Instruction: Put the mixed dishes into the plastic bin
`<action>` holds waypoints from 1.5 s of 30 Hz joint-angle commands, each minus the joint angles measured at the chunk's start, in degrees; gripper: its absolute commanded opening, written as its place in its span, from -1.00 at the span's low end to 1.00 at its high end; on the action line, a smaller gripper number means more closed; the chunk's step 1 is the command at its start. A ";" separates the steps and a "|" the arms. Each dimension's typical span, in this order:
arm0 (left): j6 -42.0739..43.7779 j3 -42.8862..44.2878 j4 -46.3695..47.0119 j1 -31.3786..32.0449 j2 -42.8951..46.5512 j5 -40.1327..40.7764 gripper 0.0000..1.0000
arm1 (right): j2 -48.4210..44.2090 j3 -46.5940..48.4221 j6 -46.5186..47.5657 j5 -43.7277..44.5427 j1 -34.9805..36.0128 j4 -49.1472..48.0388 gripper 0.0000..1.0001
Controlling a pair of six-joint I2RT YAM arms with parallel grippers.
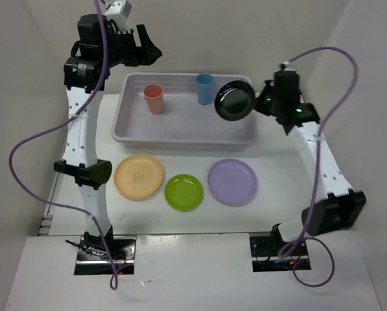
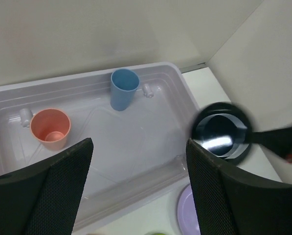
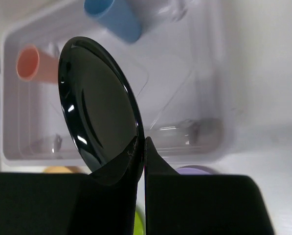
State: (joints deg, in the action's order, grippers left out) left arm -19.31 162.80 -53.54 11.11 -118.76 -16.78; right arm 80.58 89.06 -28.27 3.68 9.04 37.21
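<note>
The pale grey plastic bin [image 1: 183,133] holds a coral-red cup [image 1: 154,98] and a blue cup [image 1: 205,88], both upright. My right gripper [image 1: 257,98] is shut on the rim of a small glossy black plate [image 1: 234,101], held tilted on edge above the bin's right end. In the right wrist view the black plate [image 3: 94,107] is pinched between the fingertips [image 3: 131,156]. On the table in front of the bin lie a pale orange plate [image 1: 139,176], a lime green plate [image 1: 184,192] and a lilac plate [image 1: 232,182]. My left gripper [image 2: 138,166] hangs open and empty high over the bin's left end.
White walls close in the table at the back and on both sides. Purple cables loop beside each arm. The bin's rim [image 2: 136,193] runs across under the left fingers.
</note>
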 commanded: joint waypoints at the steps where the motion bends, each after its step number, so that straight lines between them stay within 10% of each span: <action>1: 2.25 -2.74 -1.30 -0.82 8.52 0.25 0.67 | 9.58 0.77 -2.75 1.24 7.38 -8.27 -1.00; 16: 5.69 -36.13 3.77 -3.20 38.15 10.89 0.72 | 48.96 21.33 -2.23 -2.01 10.56 -9.97 -1.00; 19: 5.69 -39.84 4.50 -3.73 40.44 10.89 0.74 | 51.44 23.44 -2.23 -2.01 10.56 -8.12 -0.66; 25: 5.69 -40.98 5.02 -4.26 40.45 9.75 0.74 | 43.28 25.37 -1.09 0.70 10.56 -6.64 0.66; 28: 5.69 -43.09 6.34 -4.26 40.98 8.43 0.74 | 35.90 29.24 -0.47 4.29 10.56 -2.15 0.89; 36: 5.69 -56.09 10.99 -4.26 47.47 3.87 0.76 | 0.60 0.97 2.78 -0.59 -2.32 1.10 0.86; 45: 3.40 -59.09 15.83 -3.64 46.87 -4.14 0.76 | -10.97 -21.71 14.90 -7.62 -14.04 10.24 0.83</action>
State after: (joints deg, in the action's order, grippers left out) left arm -15.27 103.81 -42.63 7.25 -72.69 -16.67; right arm 66.08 73.03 -19.90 0.10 -2.33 39.40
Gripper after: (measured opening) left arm 0.882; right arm 0.916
